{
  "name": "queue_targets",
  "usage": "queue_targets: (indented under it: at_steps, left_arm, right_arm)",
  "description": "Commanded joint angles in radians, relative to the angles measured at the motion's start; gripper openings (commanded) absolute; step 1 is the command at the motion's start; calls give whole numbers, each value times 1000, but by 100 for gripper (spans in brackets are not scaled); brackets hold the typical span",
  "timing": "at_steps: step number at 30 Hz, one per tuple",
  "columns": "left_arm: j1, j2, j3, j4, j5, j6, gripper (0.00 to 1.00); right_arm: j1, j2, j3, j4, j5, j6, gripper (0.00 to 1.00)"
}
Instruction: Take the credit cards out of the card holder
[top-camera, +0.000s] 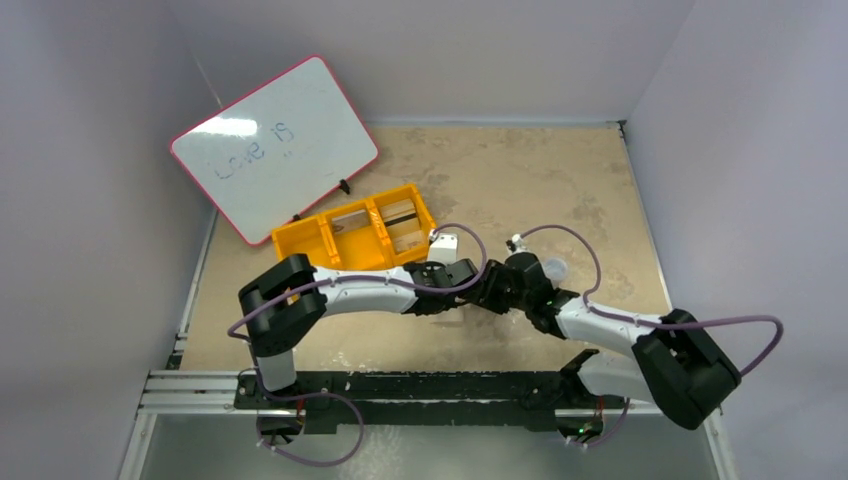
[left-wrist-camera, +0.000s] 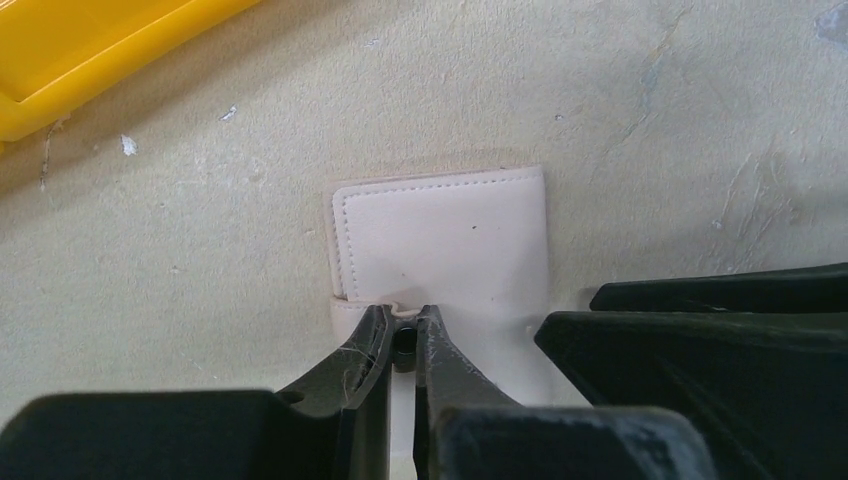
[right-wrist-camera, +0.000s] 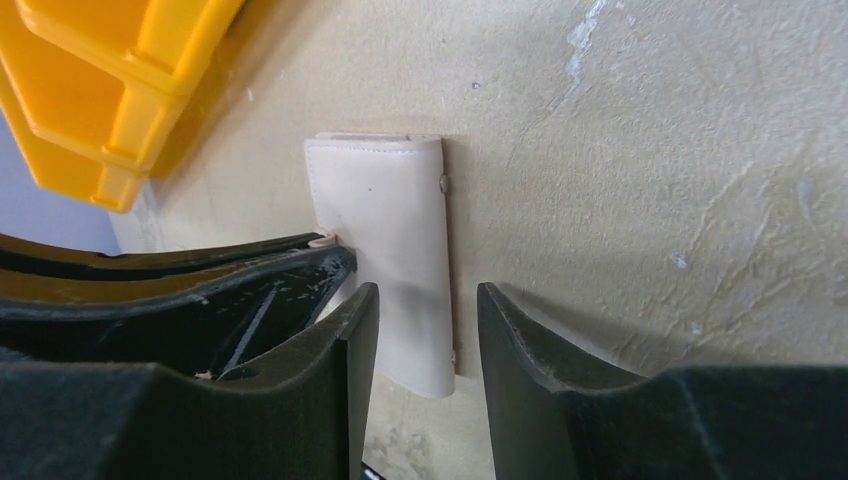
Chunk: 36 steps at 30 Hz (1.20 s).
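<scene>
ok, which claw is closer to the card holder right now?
Left. The left claw is shut on an edge of the card holder, touching it. The right claw is open, straddling one end of it; contact unclear.

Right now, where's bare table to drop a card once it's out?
Free: the table right of the yellow bin, across to the right wall, and the far strip behind the bin. Crowded: centre, where the left gripper and right gripper meet at the card holder; far left, the whiteboard.
</scene>
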Motion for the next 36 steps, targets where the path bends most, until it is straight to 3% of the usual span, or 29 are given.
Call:
queue_targets:
  at_steps: [1, 4, 9, 14, 19, 22, 25, 36]
  left_arm:
    - [-6, 4, -41, 27, 15, -39, 0]
    - [-6, -35, -49, 44, -1, -48, 0]
    - [-6, -189, -126, 133, -38, -56, 0]
    - [-3, -329, -199, 157, -78, -67, 0]
    - [-3, -392, -230, 163, -105, -54, 0]
    - [-3, -403, -250, 172, -111, -60, 0]
    - [-3, -428, -266, 242, -73, -42, 0]
    - [-3, -473, -248, 288, -51, -15, 0]
  right_arm:
    - [1, 70, 54, 49, -59, -55, 45]
    - [0, 118, 85, 31, -73, -96, 51]
    - [0, 178, 143, -60, -9, -112, 49]
    - [0, 123, 180, -103, 7, -182, 50]
    - [1, 19, 236, -120, -7, -338, 59]
    - [2, -23, 238, -130, -61, -389, 70]
    - [2, -46, 219, -122, -94, -378, 81]
    - [1, 73, 284, -143, -148, -277, 81]
